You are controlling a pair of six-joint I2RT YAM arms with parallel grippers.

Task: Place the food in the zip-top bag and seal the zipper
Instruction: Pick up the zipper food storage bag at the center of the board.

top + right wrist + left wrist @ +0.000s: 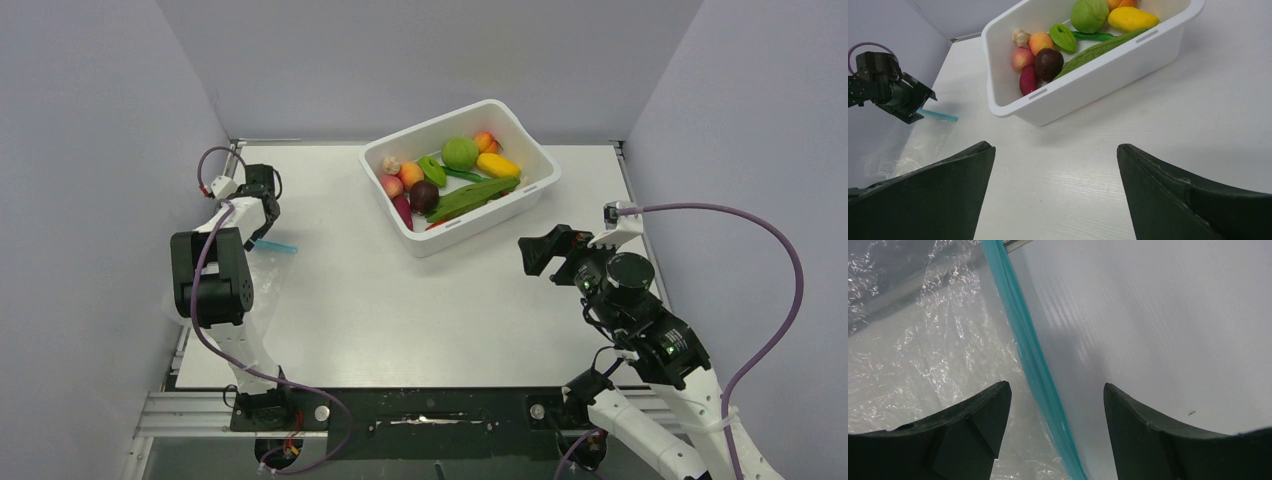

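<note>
Left tool (1057,390) released, astride zipper (1023,335); right tool (1055,147) released, facing tub (1088,85).

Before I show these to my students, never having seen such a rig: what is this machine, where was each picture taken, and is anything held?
Two robot arms stand at the near edge of a table. One picture looks down from above; the others come from wrist cameras, so the dark shapes belong to the arm itself. A white tub holds toy food. The clear zip-top bag lies at the left, its blue zipper showing between the open left fingers. The right fingers, also open, face the tub. Nothing is held.
</note>
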